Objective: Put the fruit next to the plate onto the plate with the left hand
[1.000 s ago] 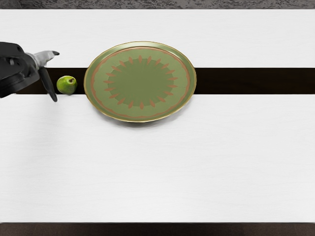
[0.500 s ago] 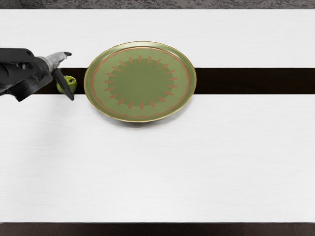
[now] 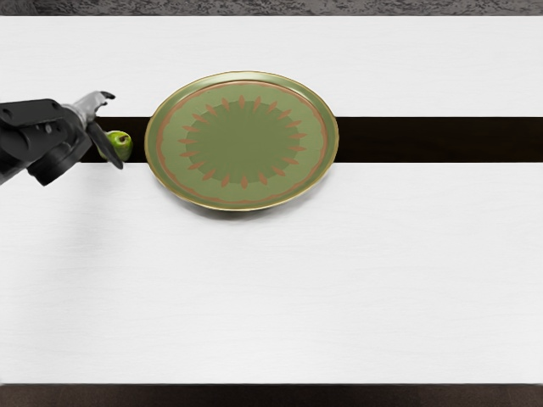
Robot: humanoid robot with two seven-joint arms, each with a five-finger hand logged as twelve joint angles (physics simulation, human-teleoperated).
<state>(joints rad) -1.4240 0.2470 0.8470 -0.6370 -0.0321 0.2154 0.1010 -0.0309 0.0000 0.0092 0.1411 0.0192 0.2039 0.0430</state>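
Entering from the left edge in the head view, the left hand [image 3: 85, 125] is seen spread, with nothing gripped; one dark finger [image 3: 110, 153] is laid across the left side of the green fruit [image 3: 124, 144]. The fruit is set on the dark band [image 3: 424, 140] of the white surface [image 3: 271, 280], just beside the left rim of the green patterned plate [image 3: 242, 140], not on it.

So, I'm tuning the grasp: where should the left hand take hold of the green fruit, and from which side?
Probably take the green fruit around its round body at the widest part, fingers front and back. Come from the left, where the left hand is: the plate sits close on the fruit's right, leaving little room there.
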